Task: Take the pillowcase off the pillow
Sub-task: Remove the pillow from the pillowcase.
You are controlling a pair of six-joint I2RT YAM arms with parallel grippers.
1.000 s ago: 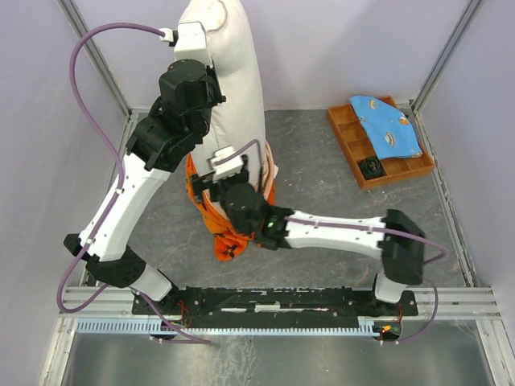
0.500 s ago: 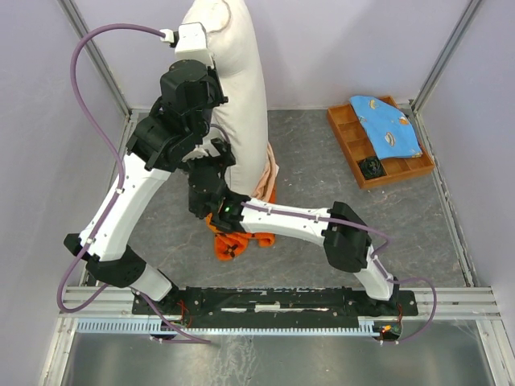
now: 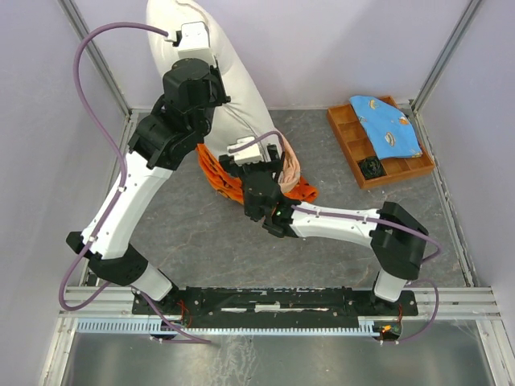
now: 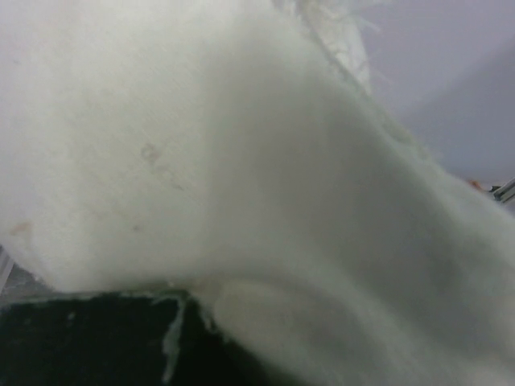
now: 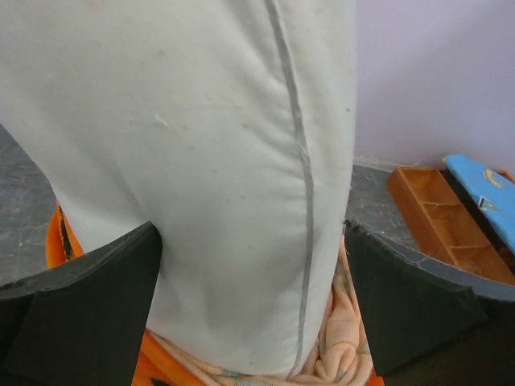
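Top view, pillow point(image 3: 233, 88) standing tall on the table point(image 3: 185, 221), left gripper point(image 3: 193, 40) up at its top end, orange pillowcase point(image 3: 225, 178) bunched at its foot, left wrist, all white fabric (gripper clamped into it), right wrist, right gripper point(image 5: 251, 233) spread wide either side of the pillow.

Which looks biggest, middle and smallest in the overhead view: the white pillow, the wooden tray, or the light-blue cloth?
1. pillow, clearly largest, though held up nearer the camera.
2. wooden tray.
3. light-blue cloth, draped over part of the tray.
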